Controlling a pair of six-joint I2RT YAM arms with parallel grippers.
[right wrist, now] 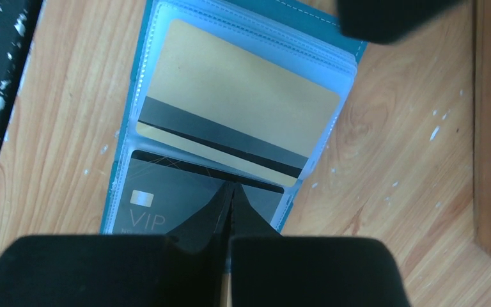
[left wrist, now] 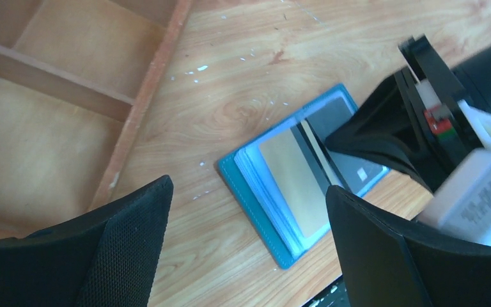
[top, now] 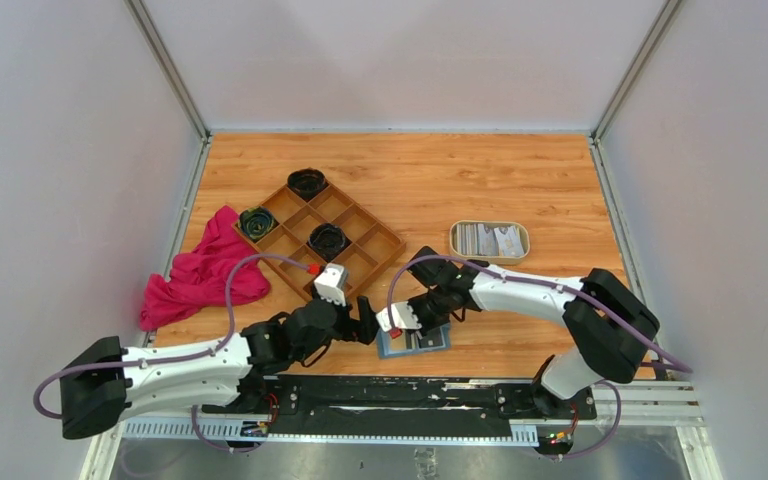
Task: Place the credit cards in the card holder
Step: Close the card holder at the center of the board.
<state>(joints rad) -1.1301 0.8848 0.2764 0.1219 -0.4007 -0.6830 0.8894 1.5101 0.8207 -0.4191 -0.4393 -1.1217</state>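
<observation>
The teal card holder (top: 415, 342) lies open near the table's front edge. Its clear sleeves hold a gold card (right wrist: 230, 102) with a black stripe and a dark VIP card (right wrist: 160, 192). My right gripper (right wrist: 231, 188) is shut, its tips resting on the dark card's sleeve; I see nothing between the fingers. Just left of the holder (left wrist: 256, 198), my left gripper (left wrist: 246, 188) hovers with its jaws wide open and holding nothing. More credit cards (top: 490, 240) lie in the cream oval tray.
The cream oval tray (top: 455, 233) sits behind the holder to the right. A brown wooden compartment tray (top: 360, 235) with dark rolled items stands at centre left, and its edge (left wrist: 140, 109) is close to my left gripper. A pink cloth (top: 200, 272) lies far left.
</observation>
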